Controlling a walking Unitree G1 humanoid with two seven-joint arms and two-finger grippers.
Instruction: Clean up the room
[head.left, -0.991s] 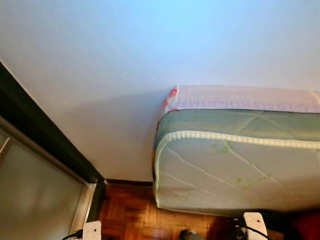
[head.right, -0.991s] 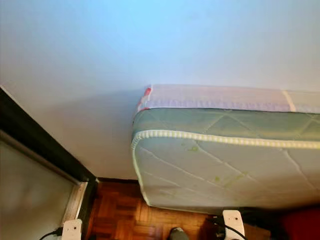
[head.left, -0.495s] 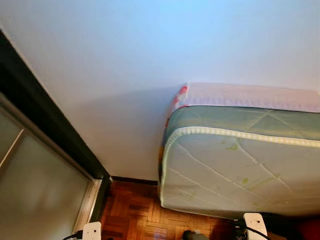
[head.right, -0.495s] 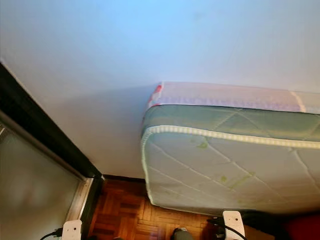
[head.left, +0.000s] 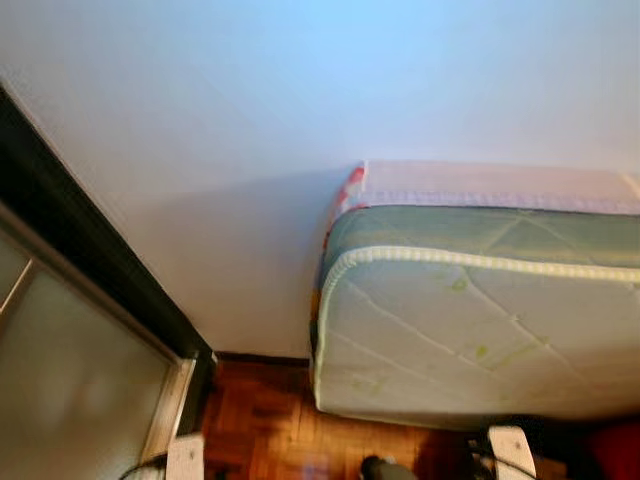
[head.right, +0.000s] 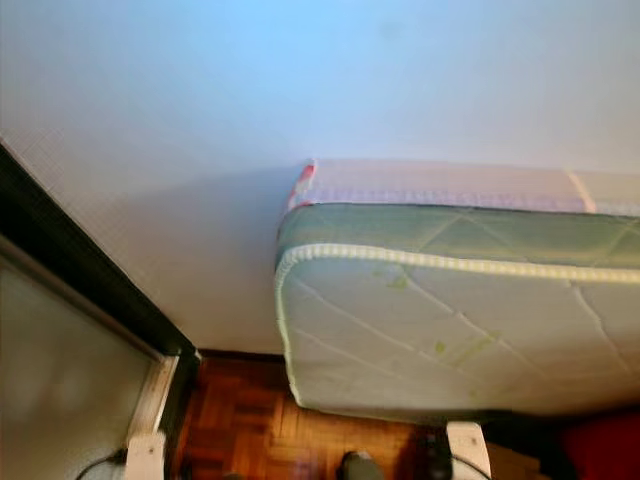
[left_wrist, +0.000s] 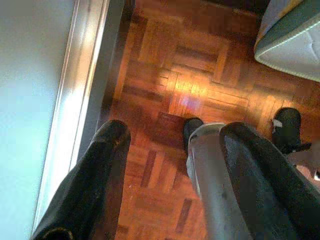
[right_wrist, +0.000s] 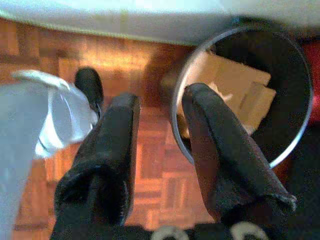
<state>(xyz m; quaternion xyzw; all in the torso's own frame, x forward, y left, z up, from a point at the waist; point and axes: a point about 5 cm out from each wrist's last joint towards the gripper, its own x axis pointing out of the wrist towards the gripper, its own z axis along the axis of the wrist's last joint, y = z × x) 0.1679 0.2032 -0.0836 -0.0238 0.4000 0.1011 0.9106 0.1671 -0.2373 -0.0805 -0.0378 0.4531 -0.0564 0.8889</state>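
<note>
1. A thick pale-green quilted mattress (head.left: 470, 320) with white piped edging is lying against the plain white wall (head.left: 250, 120), overhanging the reddish-brown parquet floor (left_wrist: 200, 90).
2. A dark door frame (head.left: 90, 260) with a frosted pane is standing left of the mattress.
3. The left gripper (left_wrist: 175, 170) is hanging over the parquet near the mattress corner, its black fingers (left_wrist: 95, 180) spread apart and holding nothing.
4. The right gripper (right_wrist: 160, 150) is hanging beside the mattress edge, its fingers (right_wrist: 107, 150) apart and empty.
5. A round black metal-rimmed bin (right_wrist: 280, 65) holding brown cardboard pieces (right_wrist: 235, 85) is sitting on the floor just beside the mattress, under the right gripper.
</note>
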